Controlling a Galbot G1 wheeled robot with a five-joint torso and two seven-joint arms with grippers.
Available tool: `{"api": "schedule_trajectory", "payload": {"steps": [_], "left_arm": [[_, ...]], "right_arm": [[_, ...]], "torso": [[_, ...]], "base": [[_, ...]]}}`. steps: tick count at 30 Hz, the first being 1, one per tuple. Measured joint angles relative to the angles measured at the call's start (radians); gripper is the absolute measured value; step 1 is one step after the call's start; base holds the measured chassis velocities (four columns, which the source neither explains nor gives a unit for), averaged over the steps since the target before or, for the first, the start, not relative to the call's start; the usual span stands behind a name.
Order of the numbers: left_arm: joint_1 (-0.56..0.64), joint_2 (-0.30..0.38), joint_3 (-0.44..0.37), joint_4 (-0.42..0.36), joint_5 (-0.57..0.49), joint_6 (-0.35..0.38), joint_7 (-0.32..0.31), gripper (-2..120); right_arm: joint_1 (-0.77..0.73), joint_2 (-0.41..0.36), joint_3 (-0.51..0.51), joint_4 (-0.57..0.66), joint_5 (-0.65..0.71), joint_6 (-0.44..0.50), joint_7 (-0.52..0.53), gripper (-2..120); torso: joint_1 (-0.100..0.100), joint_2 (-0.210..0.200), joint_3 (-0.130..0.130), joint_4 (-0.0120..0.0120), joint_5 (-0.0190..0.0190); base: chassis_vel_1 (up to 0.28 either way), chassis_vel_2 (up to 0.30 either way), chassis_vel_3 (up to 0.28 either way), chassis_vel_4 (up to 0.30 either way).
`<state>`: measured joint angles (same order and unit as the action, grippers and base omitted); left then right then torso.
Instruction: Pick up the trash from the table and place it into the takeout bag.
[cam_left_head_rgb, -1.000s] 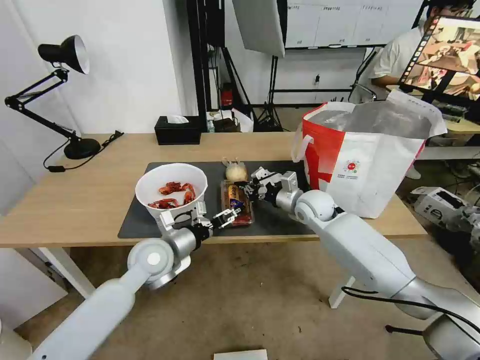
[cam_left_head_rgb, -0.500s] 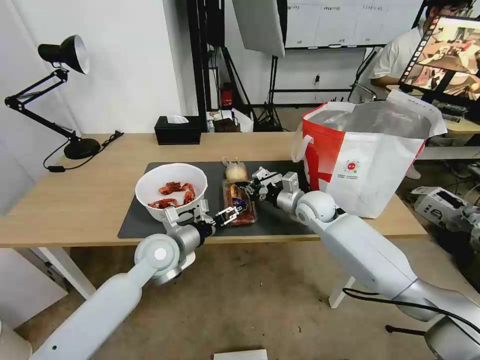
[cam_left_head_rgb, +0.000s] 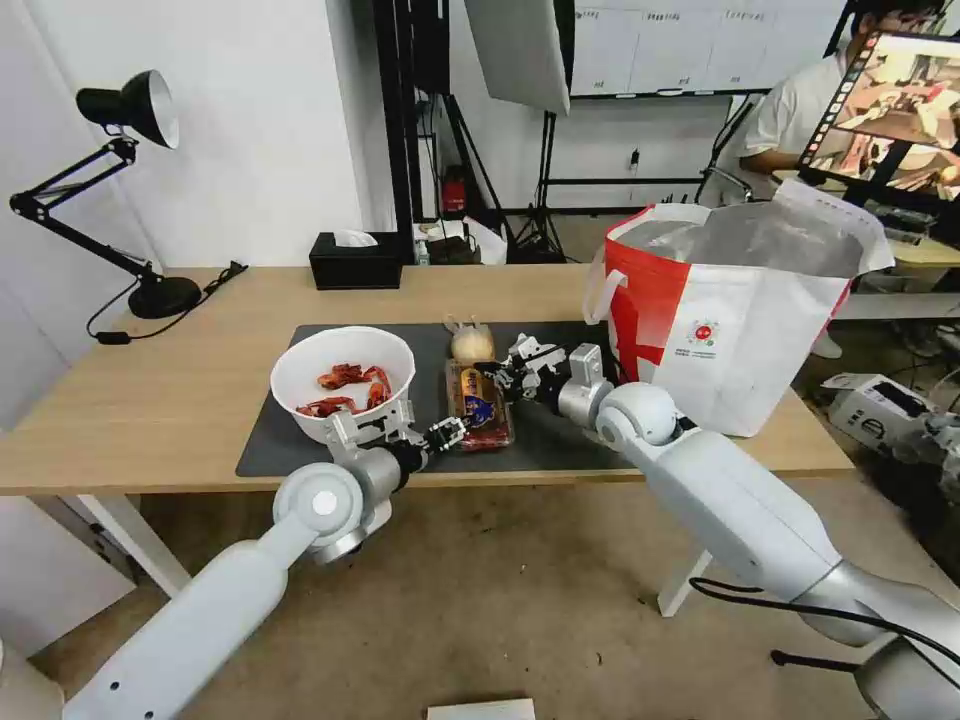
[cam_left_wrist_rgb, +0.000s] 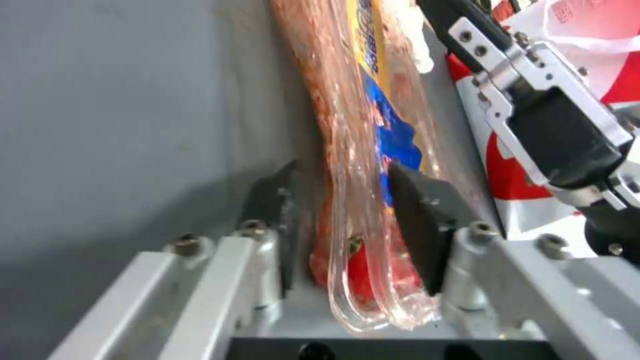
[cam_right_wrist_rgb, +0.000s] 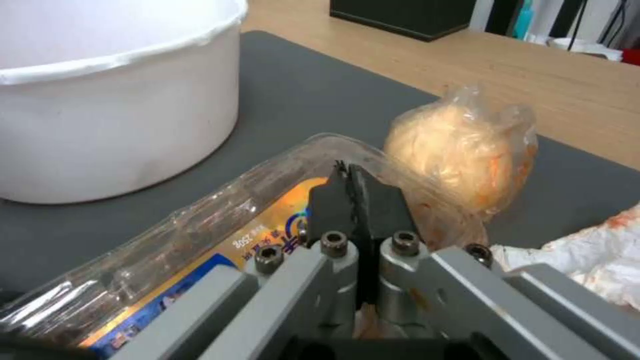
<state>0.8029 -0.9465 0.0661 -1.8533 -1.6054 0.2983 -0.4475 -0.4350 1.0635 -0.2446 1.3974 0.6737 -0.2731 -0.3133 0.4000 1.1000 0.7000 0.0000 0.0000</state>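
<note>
1. The takeout bag stands at the right end of the tabletop, well apart from the clear plastic trays on the dark mat. Carrying the trays that far between two arms is the largest risk: if the arms fall out of step, the thin plastic could buckle or tear free.
2. The white bowl of crayfish shells sits just beside the left gripper. A sideways swing could knock it and spill shells.
3. The left gripper's fingers are spread on either side of the trays' near end, not yet pressing it. Closing on the slick curved rim may squeeze it out or flatten it.
4. The right gripper has its fingers pressed together on the trays' far rim, a shallow pinch that may slip on lifting.
5. The small knotted bundle touches that far end and the crumpled tissue lies near; either could be dragged along.
</note>
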Motion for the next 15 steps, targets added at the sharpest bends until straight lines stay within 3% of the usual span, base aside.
{"api": "schedule_trajectory", "payload": {"steps": [9,15], "left_arm": [[-0.005,0.012,-0.001,-0.003,-0.001,-0.006,-0.003,1],[-0.006,0.02,-0.008,-0.019,-0.001,-0.009,0.002,0]], "right_arm": [[-0.005,-0.002,0.003,0.005,0.0,0.0,0.001,0],[-0.016,-0.009,0.014,0.013,0.012,0.001,-0.002,0]], "torso": [[0.0,0.0,0.0,0.0,0.0],[0.0,0.0,0.0,0.0,0.0]], "base": [[0.0,0.0,0.0,0.0],[0.0,0.0,0.0,0.0]]}}
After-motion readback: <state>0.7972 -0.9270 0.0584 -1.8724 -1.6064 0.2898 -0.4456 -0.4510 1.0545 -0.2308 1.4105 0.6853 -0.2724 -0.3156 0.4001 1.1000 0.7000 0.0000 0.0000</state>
